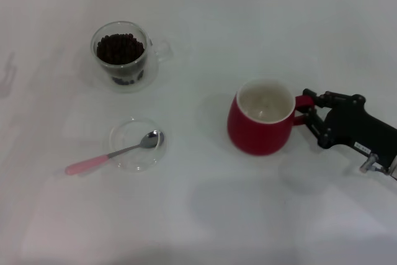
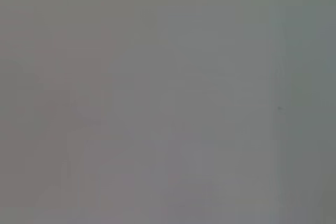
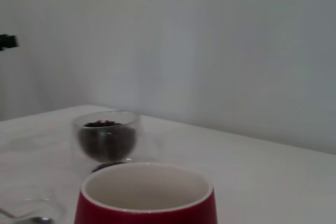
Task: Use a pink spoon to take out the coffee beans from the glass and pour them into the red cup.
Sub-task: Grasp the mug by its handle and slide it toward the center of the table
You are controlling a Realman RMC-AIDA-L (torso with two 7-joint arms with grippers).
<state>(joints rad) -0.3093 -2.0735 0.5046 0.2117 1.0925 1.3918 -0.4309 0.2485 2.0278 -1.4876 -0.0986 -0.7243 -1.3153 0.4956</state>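
The pink spoon (image 1: 93, 163) lies with its metal bowl in a shallow clear dish (image 1: 127, 161) at the front left, its handle pointing left. The glass (image 1: 149, 69), full of coffee beans (image 1: 120, 48), stands at the back left. It also shows in the right wrist view (image 3: 106, 121), with the beans (image 3: 105, 142) inside. The red cup (image 1: 260, 131) stands upright and empty to the right of centre, and shows close up in the right wrist view (image 3: 144, 208). My right gripper (image 1: 308, 110) is shut on the cup's handle. My left gripper is out of view.
The white table (image 1: 205, 215) carries nothing else. The left wrist view shows only a plain grey surface. A small dark part (image 3: 6, 41) shows far off in the right wrist view. The dish's rim (image 3: 31, 208) shows there too.
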